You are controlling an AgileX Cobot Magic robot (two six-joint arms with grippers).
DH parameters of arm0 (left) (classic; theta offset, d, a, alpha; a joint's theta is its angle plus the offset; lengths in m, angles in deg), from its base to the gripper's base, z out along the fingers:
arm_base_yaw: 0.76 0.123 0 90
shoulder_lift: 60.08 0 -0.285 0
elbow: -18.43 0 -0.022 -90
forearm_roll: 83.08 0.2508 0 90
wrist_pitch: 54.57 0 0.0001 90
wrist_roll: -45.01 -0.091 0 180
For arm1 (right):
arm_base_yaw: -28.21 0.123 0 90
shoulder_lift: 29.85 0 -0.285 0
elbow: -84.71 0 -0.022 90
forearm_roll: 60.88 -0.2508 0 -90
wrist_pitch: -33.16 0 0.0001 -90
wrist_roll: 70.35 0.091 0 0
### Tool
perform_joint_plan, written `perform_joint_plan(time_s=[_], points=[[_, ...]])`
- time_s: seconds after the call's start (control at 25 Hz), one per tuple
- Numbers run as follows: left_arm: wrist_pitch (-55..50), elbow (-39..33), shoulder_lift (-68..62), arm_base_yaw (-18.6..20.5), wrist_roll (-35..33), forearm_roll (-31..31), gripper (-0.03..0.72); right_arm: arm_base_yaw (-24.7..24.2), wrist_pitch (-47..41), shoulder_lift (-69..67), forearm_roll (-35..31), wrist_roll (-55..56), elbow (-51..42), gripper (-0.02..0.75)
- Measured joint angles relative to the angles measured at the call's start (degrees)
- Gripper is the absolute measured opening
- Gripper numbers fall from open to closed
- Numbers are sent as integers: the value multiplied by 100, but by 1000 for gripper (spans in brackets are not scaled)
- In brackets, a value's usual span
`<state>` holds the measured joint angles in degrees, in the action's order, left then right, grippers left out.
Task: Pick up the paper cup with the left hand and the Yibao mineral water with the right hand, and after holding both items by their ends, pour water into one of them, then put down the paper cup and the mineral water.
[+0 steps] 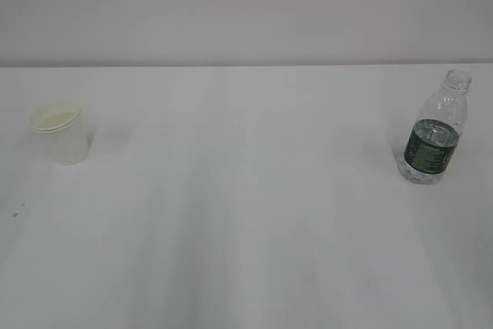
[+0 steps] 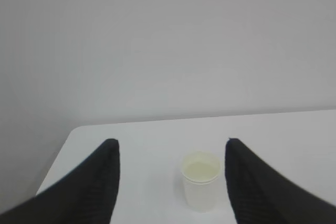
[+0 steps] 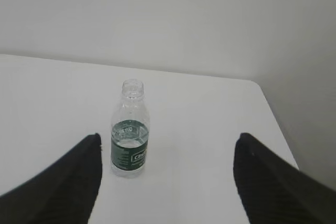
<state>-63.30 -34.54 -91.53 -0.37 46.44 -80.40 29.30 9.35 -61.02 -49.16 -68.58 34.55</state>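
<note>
Small white tapered paper cup [image 1: 63,135] upright at nine o'clock on white counter [image 1: 246,221]; clear ribbed green-labelled bottle [image 1: 436,138] at three. Left pincer [image 2: 170,153] apart, cup ahead untouched. Right pincer [image 3: 167,145] apart, bottle ahead untouched.

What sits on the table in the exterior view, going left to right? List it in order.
paper cup → bare white table → water bottle
</note>
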Motion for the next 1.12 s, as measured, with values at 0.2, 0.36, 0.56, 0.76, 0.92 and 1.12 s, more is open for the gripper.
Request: perform_joint_plan(time_s=[0.2, 0.36, 0.56, 0.76, 0.92, 1.12], points=[[-279, 3, 253, 0, 0, -38, 449, 0, -479, 242, -211, -177, 14, 590], [-717, 131, 351, 0, 0, -40, 442, 0, -954, 343, -744, -711, 127, 590], [-1205, 370, 383, 0, 0, -53, 429, 0, -1344, 367, -1203, -1021, 222, 590], [-1728, 412, 398, 0, 0, -99, 428, 0, -1667, 367, -1321, -1098, 222, 590], [-2011, 412, 425, 0, 0, -268, 427, 0, -1803, 377, -1367, -1098, 222, 590], [-2362, 421, 429, 0, 0, -341, 425, 0, -1973, 377, -1395, -1111, 222, 589]])
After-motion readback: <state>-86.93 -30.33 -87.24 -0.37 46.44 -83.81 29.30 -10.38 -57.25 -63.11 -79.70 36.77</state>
